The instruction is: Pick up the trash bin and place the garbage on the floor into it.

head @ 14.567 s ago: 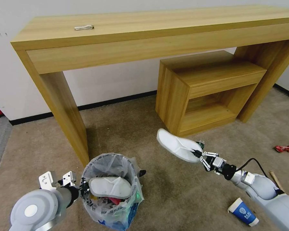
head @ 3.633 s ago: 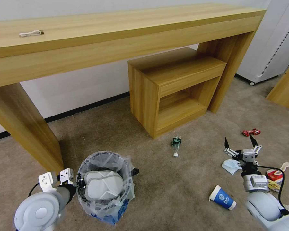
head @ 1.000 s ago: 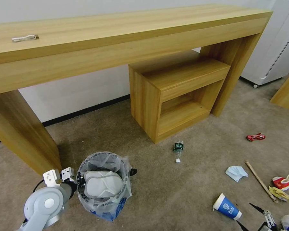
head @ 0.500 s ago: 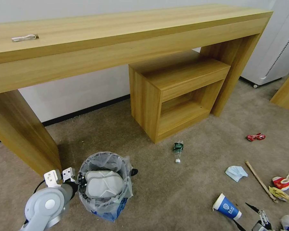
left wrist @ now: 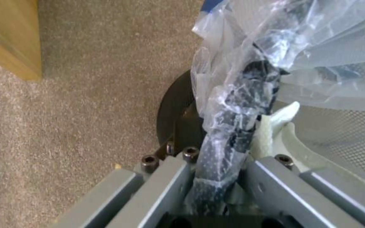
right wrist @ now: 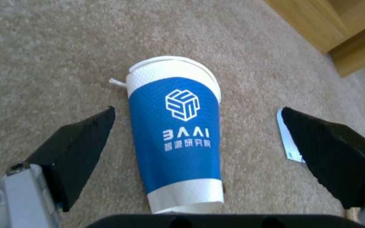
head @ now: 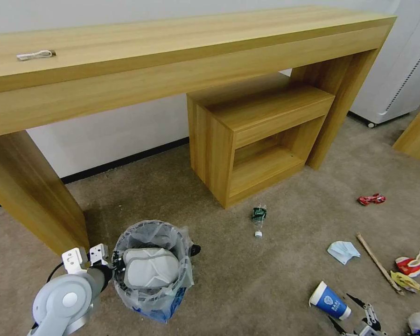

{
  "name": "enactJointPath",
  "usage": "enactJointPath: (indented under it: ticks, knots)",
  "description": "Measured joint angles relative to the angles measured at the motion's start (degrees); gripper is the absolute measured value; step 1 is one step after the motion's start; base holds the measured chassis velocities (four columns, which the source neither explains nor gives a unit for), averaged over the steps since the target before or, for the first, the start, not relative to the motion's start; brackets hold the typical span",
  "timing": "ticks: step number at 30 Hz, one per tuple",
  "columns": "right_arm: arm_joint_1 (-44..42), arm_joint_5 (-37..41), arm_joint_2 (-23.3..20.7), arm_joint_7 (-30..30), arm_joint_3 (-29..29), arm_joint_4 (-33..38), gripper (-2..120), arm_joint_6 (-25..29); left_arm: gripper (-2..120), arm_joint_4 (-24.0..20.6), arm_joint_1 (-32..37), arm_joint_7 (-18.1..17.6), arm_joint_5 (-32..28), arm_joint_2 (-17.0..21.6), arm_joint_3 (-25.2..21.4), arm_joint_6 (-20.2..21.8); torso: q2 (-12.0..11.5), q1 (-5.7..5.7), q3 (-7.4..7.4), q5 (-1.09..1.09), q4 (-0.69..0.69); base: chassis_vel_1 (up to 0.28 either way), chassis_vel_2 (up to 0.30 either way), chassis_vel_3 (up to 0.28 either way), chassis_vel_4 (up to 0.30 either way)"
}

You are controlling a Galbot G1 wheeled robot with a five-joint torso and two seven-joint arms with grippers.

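Observation:
The trash bin (head: 142, 298), wire with a clear bag, stands on the beige floor (head: 247, 280) with a white slipper (head: 151, 267) in it. My left gripper (head: 115, 267) is shut on its bagged rim (left wrist: 241, 104), which runs between the gripper's (left wrist: 220, 177) jaws. A blue-white paper cup (head: 329, 301) lies on its side. My right gripper (head: 343, 310) is open just in front of it, and in the right wrist view the cup (right wrist: 178, 133) lies between the spread fingers (right wrist: 77, 148). More garbage lies around: a crushed bottle (head: 258, 217), a face mask (head: 343, 251), a wooden stick (head: 378, 263), a red wrapper (head: 372, 199) and a red cup (head: 413, 265).
A long wooden desk (head: 172, 60) spans the back, its leg (head: 32, 196) close to the bin. A low wooden cabinet (head: 256, 135) stands under it. A white appliance (head: 401, 70) is at the far right.
My right gripper has come down from mid-picture to the blue cup and opened. The left gripper and the bin have stayed put.

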Motion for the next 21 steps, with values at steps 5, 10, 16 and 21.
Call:
enactJointPath:
  ticks: [5,10,16,21]
  knots:
    - [0.71,0.09,0.72,-0.13,-0.62,-0.41,100,0.01,0,-0.30,0.03,-0.16,0.00,-0.18,0.08,0.00,0.00,0.00,0.00,0.01,0.01,0.000,0.000,0.000,0.000]
    - [0.61,0.54,0.73,-0.31,-0.83,-0.93,100,0.03,0,-0.53,0.25,-0.18,0.01,-0.21,0.03,0.00,0.00,0.00,0.00,0.00,0.00,0.000,0.000,0.000,0.000]
    - [1.41,0.79,1.17,-0.37,-1.37,-1.93,100,0.06,0,-0.71,0.32,-0.19,0.07,-0.34,0.03,-0.04,0.00,0.00,0.00,0.00,0.00,0.000,0.000,0.000,0.000]
    - [1.64,0.84,1.35,-0.39,-1.54,-2.38,100,0.07,0,-0.74,0.48,-0.20,0.13,-0.37,0.02,-0.05,0.00,0.00,0.00,0.00,0.00,0.000,0.000,0.000,0.000]
